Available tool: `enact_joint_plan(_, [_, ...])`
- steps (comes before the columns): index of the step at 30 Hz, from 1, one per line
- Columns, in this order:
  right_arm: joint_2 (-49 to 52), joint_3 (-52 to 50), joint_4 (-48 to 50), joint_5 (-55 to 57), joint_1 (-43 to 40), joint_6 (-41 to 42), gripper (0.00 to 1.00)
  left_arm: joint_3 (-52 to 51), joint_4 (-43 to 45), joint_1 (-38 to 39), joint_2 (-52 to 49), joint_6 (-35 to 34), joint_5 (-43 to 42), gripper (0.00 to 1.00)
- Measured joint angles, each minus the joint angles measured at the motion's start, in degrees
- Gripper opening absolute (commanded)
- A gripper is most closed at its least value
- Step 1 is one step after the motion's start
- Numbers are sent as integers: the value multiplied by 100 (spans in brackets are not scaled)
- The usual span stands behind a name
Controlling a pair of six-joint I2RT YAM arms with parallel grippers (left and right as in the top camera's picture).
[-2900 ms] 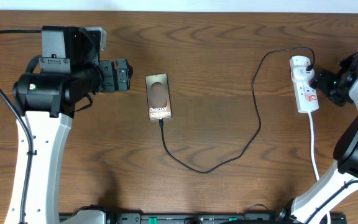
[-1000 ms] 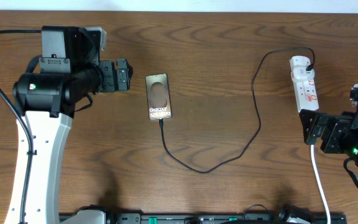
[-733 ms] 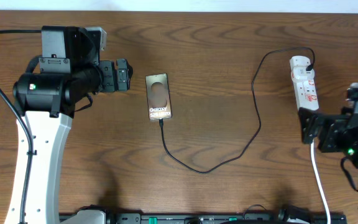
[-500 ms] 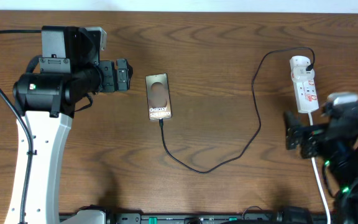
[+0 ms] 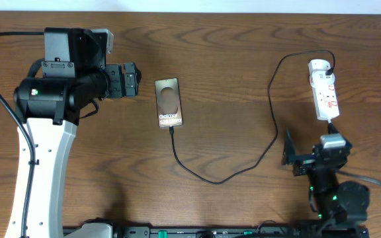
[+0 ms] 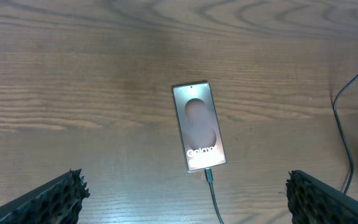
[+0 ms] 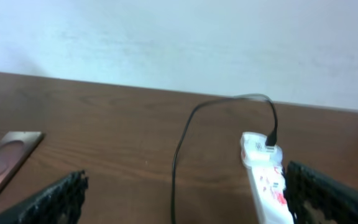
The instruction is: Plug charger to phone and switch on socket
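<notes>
The dark-brown phone (image 5: pixel 169 102) lies flat left of centre, text side up. The black charger cable (image 5: pixel 217 180) runs from the phone's near edge, loops right and rises to the white socket (image 5: pixel 325 89) at the far right. In the left wrist view the plug tip (image 6: pixel 207 175) sits in the phone (image 6: pixel 198 126). My left gripper (image 5: pixel 131 80) is open and empty, just left of the phone. My right gripper (image 5: pixel 291 157) is open and empty, raised above the table at the right, just in front of the socket (image 7: pixel 266 177). The right wrist view also shows the cable (image 7: pixel 179 143) and the phone (image 7: pixel 5 158).
The socket's thick white cord (image 5: pixel 331 127) runs toward the front edge and passes under my right arm. The brown wooden table (image 5: pixel 230 53) meets a pale wall (image 7: pixel 166 37) at the back. My left arm's white base stands at the front left.
My right arm has drawn back from the socket toward the table's front edge and has risen, and is still moving. The left arm, phone and cable have not moved.
</notes>
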State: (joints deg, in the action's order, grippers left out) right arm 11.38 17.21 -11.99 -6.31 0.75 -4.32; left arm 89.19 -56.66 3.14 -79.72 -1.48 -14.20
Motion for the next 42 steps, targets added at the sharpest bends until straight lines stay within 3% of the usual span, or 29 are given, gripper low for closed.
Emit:
enact_joint_plan(7, [-933,-1078,704,455,424,264,99,0,-2,0,0,0,0,100])
enact_joint_plan(13, [-1060,-1628,1073,581,435,348,99,0,-2,0,0,0,0,100])
enact_joint_plan(42, [-1069,-1683,796,597,437,350,99,0,-2,0,0,0,0,100])
